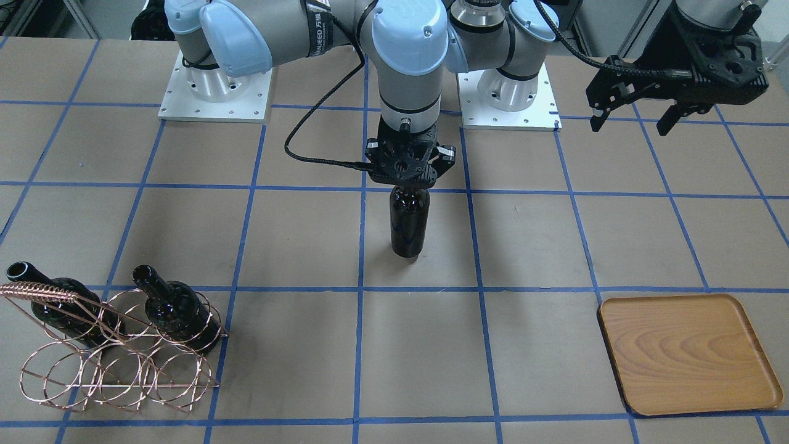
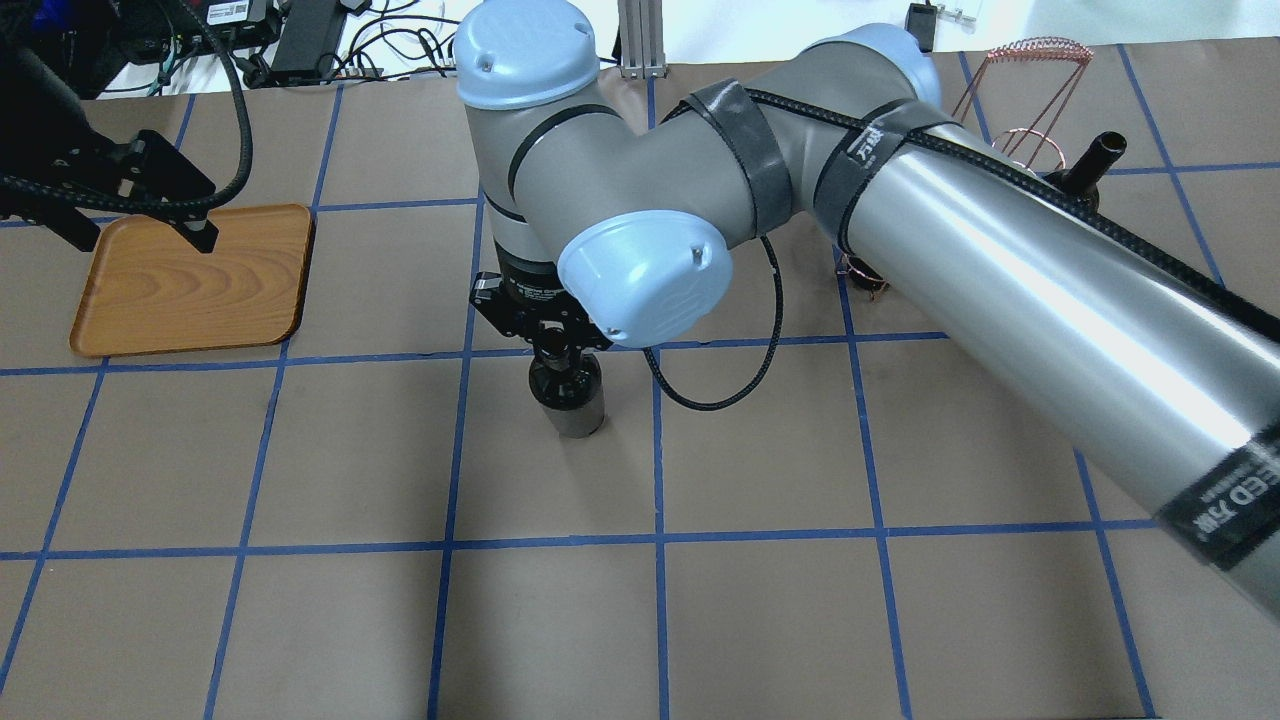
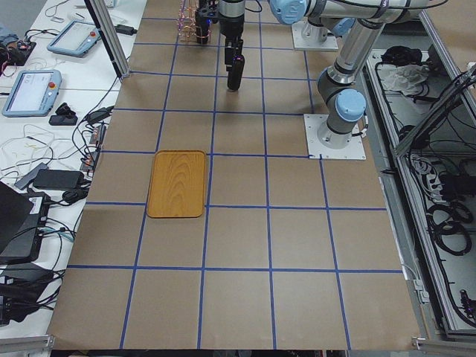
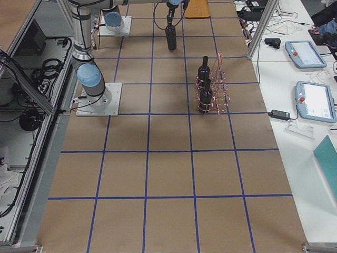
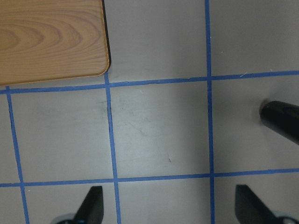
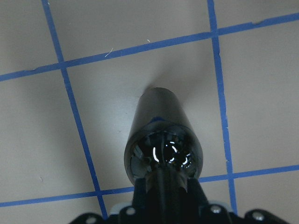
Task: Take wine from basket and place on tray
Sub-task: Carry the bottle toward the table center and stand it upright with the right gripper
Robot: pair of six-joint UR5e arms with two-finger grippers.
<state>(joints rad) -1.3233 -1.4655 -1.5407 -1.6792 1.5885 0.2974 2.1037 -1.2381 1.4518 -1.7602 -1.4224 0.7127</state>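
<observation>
My right gripper [image 1: 408, 184] is shut on the neck of a near-black wine bottle [image 1: 408, 225] and holds it upright at the table's middle. Its base is at or just above the table; I cannot tell which. The right wrist view looks down the bottle [image 6: 161, 140]. The copper wire basket [image 1: 117, 370] stands at the table's right end with two more bottles [image 1: 179, 314] [image 1: 55, 305] in it. The wooden tray [image 1: 687, 357] lies empty at the left end. My left gripper [image 1: 629, 126] is open and empty, raised near the tray's [image 2: 195, 285] robot-side edge.
The table is brown paper with a blue tape grid. The arm bases [image 1: 216, 92] [image 1: 508, 92] are bolted at the robot's edge. In the overhead view my right arm [image 2: 1000, 260] hides most of the basket [image 2: 1035, 50]. Tablets and cables [image 3: 33, 89] lie beyond the table's edge.
</observation>
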